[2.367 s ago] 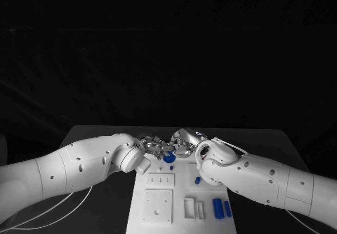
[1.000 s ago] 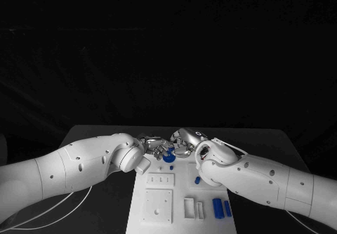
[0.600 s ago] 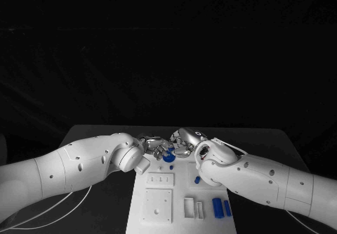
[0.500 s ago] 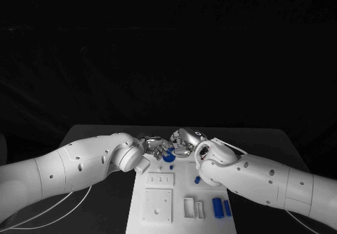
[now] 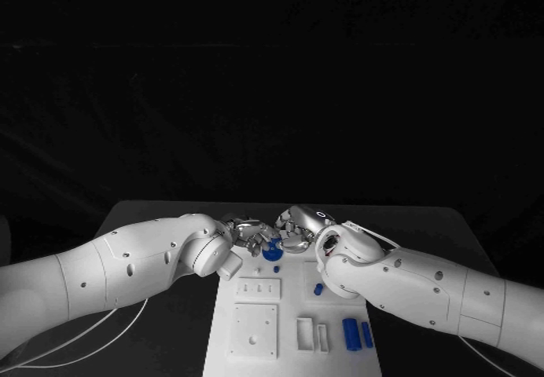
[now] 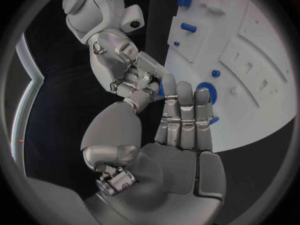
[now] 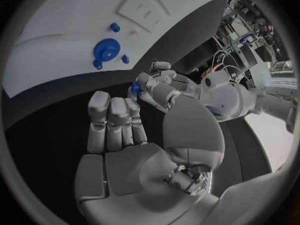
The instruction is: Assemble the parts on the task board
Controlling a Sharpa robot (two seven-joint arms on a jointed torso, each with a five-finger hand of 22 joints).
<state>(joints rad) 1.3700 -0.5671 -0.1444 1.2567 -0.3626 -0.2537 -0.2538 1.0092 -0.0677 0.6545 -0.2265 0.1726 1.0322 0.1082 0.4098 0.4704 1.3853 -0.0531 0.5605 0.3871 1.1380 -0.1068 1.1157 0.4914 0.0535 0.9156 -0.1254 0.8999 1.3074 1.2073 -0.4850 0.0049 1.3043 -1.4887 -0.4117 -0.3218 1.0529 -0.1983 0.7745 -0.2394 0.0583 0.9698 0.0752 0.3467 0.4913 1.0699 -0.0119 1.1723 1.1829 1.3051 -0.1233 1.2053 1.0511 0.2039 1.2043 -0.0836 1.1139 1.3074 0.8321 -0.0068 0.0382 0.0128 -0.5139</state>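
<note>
At the far end of the task board (image 5: 284, 314), above its edge, the left hand (image 5: 251, 232) and the right hand (image 5: 297, 236) are brought together fingertip to fingertip. A small blue part (image 7: 135, 87) is seen between them, touching the fingers of both. Which hand actually grips it cannot be told: in each wrist view the part sits at the other hand's curled fingertips, while the near hand's own fingers are laid straight and close together. The step in hand is judged to be a transfer or re-gripping of this part in the air before it is seated.

A firm pinch by one hand and a clean letting-go by the other are called for next. The part would then have to be carried down to the board, probably near the blue gear (image 5: 272, 252) lying flat just below the hands.

On the board, a small blue stud (image 5: 277, 269) is set just nearer than the gear, and a short blue peg (image 5: 318, 290) lies further toward the robot. Two blue cylinders (image 5: 351, 334) are laid side by side at the near right, beside two white open rectangular frames that are seen empty. Most of the assembly is therefore judged still to be done.
</note>
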